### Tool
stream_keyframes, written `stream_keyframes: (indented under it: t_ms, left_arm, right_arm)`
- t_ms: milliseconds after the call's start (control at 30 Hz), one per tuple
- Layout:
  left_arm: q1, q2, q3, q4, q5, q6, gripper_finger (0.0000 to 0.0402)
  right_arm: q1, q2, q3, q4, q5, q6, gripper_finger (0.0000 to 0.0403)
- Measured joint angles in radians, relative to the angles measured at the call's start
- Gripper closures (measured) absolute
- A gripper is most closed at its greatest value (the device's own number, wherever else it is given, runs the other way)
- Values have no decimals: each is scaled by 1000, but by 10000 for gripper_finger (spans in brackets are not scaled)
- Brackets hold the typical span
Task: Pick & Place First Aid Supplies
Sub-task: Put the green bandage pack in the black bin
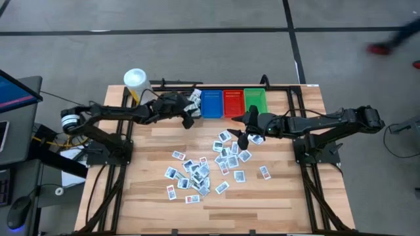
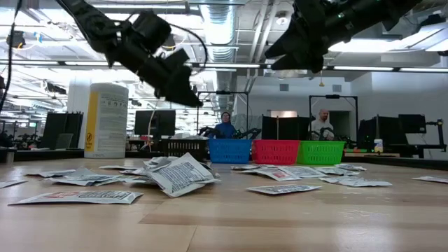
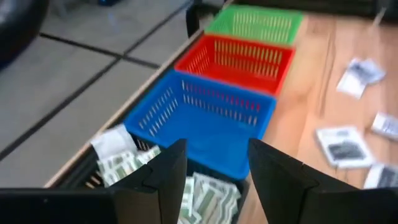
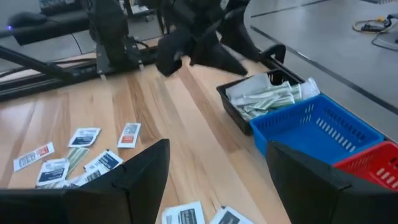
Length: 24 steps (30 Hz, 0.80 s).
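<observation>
Several first aid packets [image 1: 200,169] lie loose on the middle of the wooden table [image 1: 151,210]; in the low view one crumpled packet [image 2: 183,173] sits in front. More packets [image 4: 264,98] fill a black bin [image 1: 195,99] at the far edge, left of the blue bin [image 1: 211,103]. My left gripper [image 3: 217,149] hangs open in the air just on the near side of the black bin [image 3: 84,175], with nothing between its fingers. My right gripper [image 4: 219,149] hovers open above the loose packets, on the near side of the red bin [image 1: 233,102].
Blue, red and green [image 1: 254,101] bins stand in a row along the far edge. A white tub with a yellow label [image 1: 134,80] stands at the far left corner. Bare wood lies along the near edge. Two people sit in the room behind [image 2: 225,124].
</observation>
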Motion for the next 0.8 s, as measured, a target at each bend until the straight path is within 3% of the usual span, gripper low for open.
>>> stream_keyframes:
  t_ms: [167,367,433,600,800]
  left_arm:
    - [-3,-86,0,-11,38,-100,230]
    - [-23,-165,-1,-138,303,-92,231]
    - [-31,-181,-1,-226,346,-73,232]
    - [-49,-185,-2,-362,351,-52,238]
    - [-91,-181,-2,-378,351,-51,248]
  right_arm:
    - [2,0,0,52,-40,0,143]
    - [29,0,0,86,-59,0,143]
    - [44,0,0,96,-63,0,143]
    - [80,1,0,109,-55,3,143]
    - [92,58,1,115,-44,59,143]
